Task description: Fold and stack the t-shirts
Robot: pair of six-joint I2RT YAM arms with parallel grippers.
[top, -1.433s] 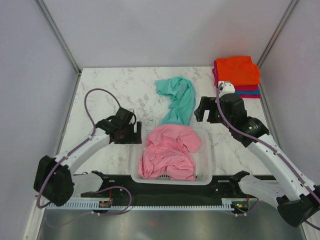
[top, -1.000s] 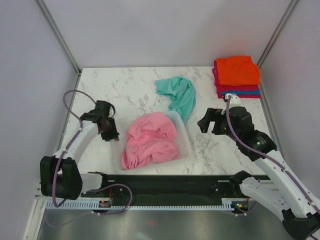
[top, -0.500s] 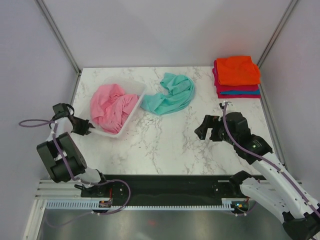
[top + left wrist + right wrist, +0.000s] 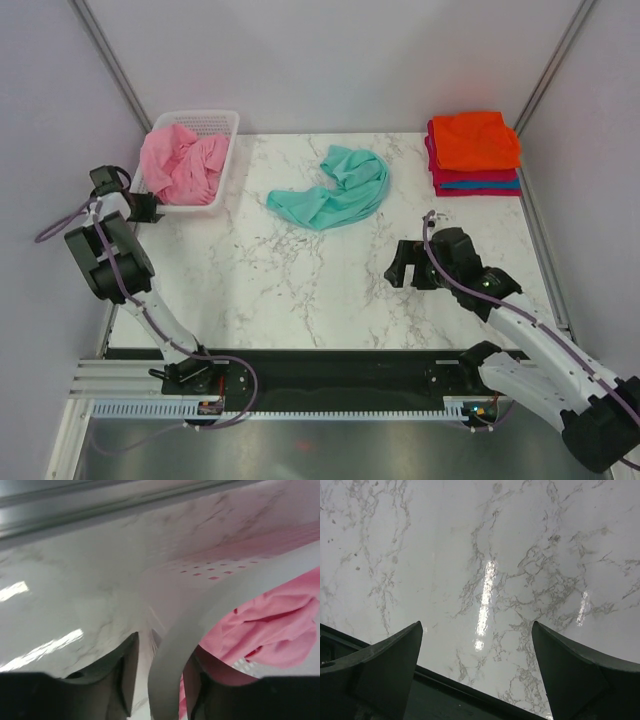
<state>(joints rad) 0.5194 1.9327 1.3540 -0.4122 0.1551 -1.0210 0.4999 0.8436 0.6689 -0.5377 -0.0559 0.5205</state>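
A crumpled teal t-shirt [image 4: 335, 190] lies on the marble table at back centre. A crumpled pink t-shirt [image 4: 180, 165] lies in the white slotted basket [image 4: 222, 122] at the back left corner; it also shows in the left wrist view [image 4: 270, 630]. A folded stack stands at back right, with an orange t-shirt [image 4: 475, 140] on top and crimson and blue ones [image 4: 480, 185] beneath. My left gripper [image 4: 140, 207] is opening around the basket's rim [image 4: 200, 625], one finger [image 4: 127, 675] outside the wall. My right gripper [image 4: 400, 272] is open and empty over bare marble [image 4: 485, 555].
Grey walls with metal corner posts enclose the table on the left, back and right. The black rail [image 4: 330, 375] with both arm bases runs along the near edge. The left arm's cable [image 4: 60, 225] loops by the left wall.
My left gripper has dragged the basket with the pink t-shirt from the front centre to the back left corner. The teal t-shirt was pulled leftward. My right gripper drew back toward the near edge.
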